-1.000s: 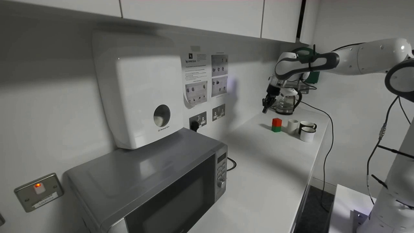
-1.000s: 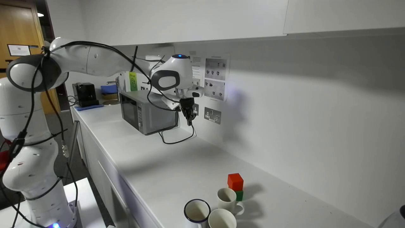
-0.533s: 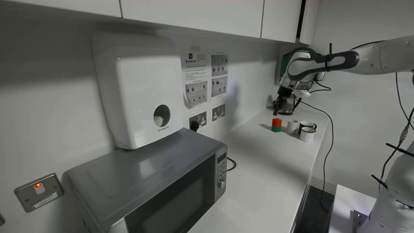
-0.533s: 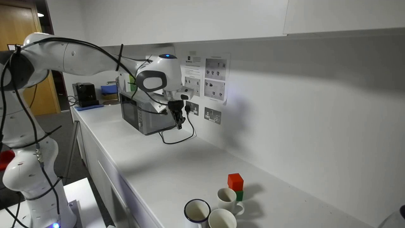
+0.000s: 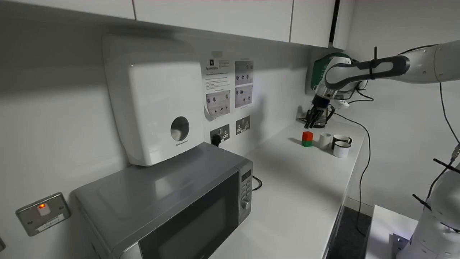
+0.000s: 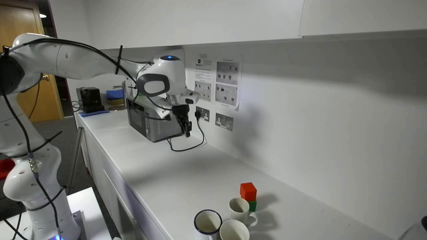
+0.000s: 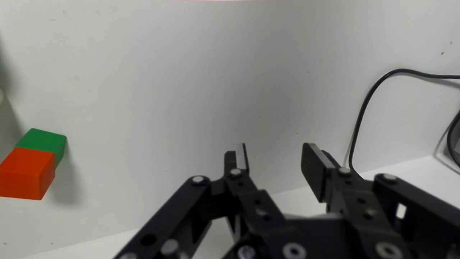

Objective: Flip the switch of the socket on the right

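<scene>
Wrist view: black gripper [image 7: 275, 158] above a pale worktop [image 7: 161, 79], jaws apart

Its two fingers [image 7: 230, 162] stand with a fair gap between them, gripping nothing. A red block [image 7: 27, 172] and a green block [image 7: 43, 140] show at the left; a black cable [image 7: 361, 109] curves at the right.

In an exterior view, I see a grey microwave [image 5: 169, 194] in front, with the red block on top of the green block farther along the worktop. On the wall [image 5: 284, 82], below printed sheets [image 5: 243, 96], is the task's right-hand socket [image 5: 243, 124]; the left-hand socket [image 5: 224, 130] beside it holds a black plug [image 5: 216, 139].

In an exterior view, the white robot arm [image 6: 80, 63] reaches in from the view's left, its gripper pointing down, apart from the right-hand socket. Three mugs [image 6: 234, 231] cluster near the blocks.
</scene>
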